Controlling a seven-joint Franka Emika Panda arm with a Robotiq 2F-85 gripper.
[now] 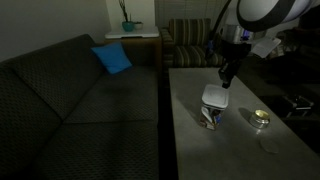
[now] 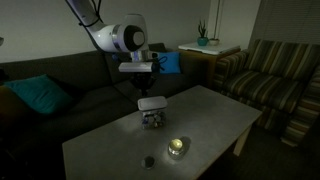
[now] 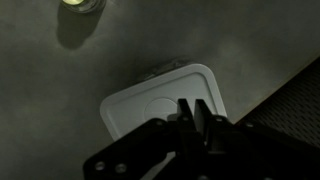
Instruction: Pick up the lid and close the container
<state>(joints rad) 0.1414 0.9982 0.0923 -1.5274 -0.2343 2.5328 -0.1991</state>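
Lid [image 1: 215,96] sits atop the clear container [image 1: 211,119] on the grey table [image 1: 190,150], the gripper [image 3: 193,110] poised over one edge (fingers close together, though I cannot tell whether they pinch the rim), apparently to seat it squarely.

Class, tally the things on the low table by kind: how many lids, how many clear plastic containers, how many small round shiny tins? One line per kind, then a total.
Lids: 2, the lid on the container and the small round lid
Containers: 1, the container
Round tins: 1, the tin
Total: 4
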